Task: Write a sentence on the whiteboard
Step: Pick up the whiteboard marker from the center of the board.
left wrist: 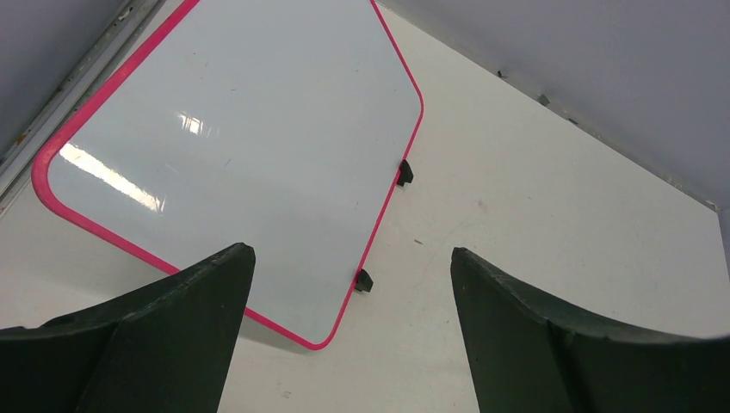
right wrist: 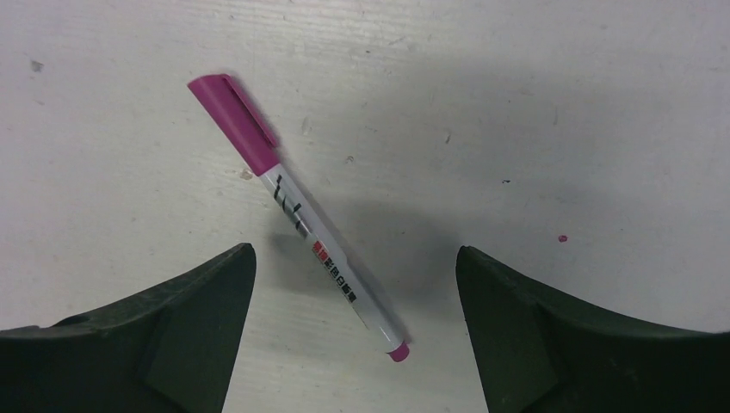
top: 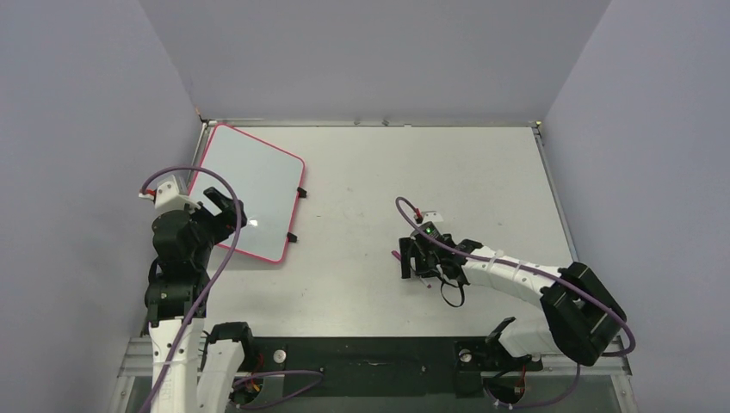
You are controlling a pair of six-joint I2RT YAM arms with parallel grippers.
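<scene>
The whiteboard [top: 250, 189] lies tilted on the table [top: 448, 172], directly under and ahead of the left gripper [top: 225, 209], well apart from the right gripper [top: 416, 265]. Its face is plain glossy white with a bright patch of glare, bordered by a thin pink-red frame. Two small black clips [left wrist: 405, 172] sit on the board edge that faces the right gripper. In the left wrist view the left gripper [left wrist: 351, 252] stands released, jaws spread wide, gripping nothing; the rounded near corner of the whiteboard [left wrist: 241, 146] falls below the gap between the fingers, and neither finger is seen touching it. The right gripper [right wrist: 355, 249] is likewise released, jaws wide apart, pointed down at the table [right wrist: 559, 112]. A marker [right wrist: 293, 211] lies on the table beneath it, in the gap between the fingers and apart from both. The marker rests at a slant: its magenta cap points ahead and toward the left finger, and its white printed barrel runs back toward the middle of the gap, ending in a small magenta tip. A tiny magenta speck [right wrist: 562, 238] marks the table just ahead of the right finger. Whether the right gripper's fingertips touch the table cannot be told.
</scene>
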